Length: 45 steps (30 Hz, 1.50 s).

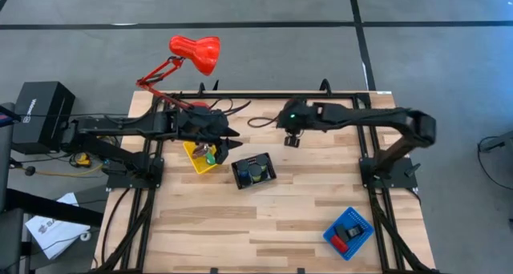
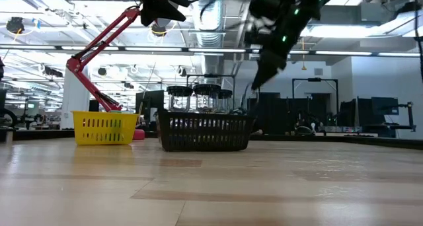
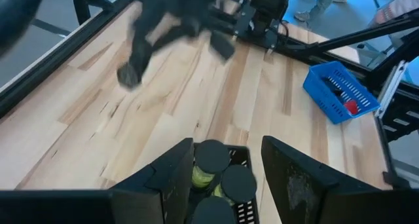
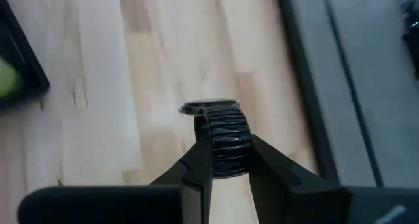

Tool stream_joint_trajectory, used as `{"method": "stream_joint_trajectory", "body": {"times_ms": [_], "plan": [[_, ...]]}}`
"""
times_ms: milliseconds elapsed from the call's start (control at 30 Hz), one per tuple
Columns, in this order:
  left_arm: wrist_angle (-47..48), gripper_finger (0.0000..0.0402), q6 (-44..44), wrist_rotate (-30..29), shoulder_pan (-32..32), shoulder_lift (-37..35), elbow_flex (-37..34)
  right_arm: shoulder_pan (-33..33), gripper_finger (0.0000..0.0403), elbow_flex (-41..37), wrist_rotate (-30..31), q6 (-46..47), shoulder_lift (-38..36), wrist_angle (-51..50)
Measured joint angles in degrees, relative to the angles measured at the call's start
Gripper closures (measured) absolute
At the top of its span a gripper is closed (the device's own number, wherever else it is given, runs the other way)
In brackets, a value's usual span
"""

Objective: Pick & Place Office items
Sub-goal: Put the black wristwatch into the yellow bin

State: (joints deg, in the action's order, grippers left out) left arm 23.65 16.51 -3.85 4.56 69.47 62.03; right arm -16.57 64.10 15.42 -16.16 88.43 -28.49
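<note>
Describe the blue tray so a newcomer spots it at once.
Start at the wooden table and follow it to the corner nearest the right arm's base. The blue tray sits there alone, turned at an angle, with a red block inside. The yellow tray and black tray lie together near the table's middle.

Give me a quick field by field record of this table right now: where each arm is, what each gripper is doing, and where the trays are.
left arm: gripper above the yellow square tray, fingers open, holding nothing seen
right arm: gripper raised over the far middle of the wooden table, shut on a black wristwatch with a ribbed band
black mesh tray: mid-table, holding black-lidded jars
blue square tray: near right corner, black and red items inside
red desk lamp: far left edge
</note>
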Motion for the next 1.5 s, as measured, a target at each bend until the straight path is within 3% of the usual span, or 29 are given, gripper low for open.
{"method": "stream_joint_trajectory", "body": {"times_ms": [333, 567, 733, 900, 1067, 1267, 1500], "plan": [[-3.2, 0.0225, 0.02, -0.01, 0.0, 0.0, -6.04, 0.05, 0.0337, 0.04, -1.69, 0.15, -14.3, -0.01], [-14.62, 0.0225, -0.38, 0.06, 0.0, 0.0, -12.0, 0.05, 0.0337, 0.02, -13.68, -0.11, -21.6, 0.96], [-27.98, 0.0225, -6.34, 0.08, -0.07, 0.0, -16.78, 0.08, 0.0337, 0.02, -21.95, 0.08, -24.4, 4.09], [-42.24, 0.0225, -15.45, 1.13, -0.44, 0.08, -21.58, 0.1, 0.0337, 0.02, -26.67, 3.95, -24.68, 10.53], [-53.95, 0.0225, -18.36, 3.01, -1.46, 2.65, -23.88, 1.35, 0.0337, 0.04, -29.8, 7.18, -21.63, 16.02], [-60.01, 0.0214, -20.57, 3.16, -1.6, 6.49, -23.88, 5.18, 0.0337, 0.02, -31.01, 7.64, -15.67, 22.59], [-62.7, 0.0162, -20.33, 3.1, -1.6, 9.58, -23.83, 7.22, 0.0337, 0.02, -31.07, 8.01, -12.02, 27.34]]}}
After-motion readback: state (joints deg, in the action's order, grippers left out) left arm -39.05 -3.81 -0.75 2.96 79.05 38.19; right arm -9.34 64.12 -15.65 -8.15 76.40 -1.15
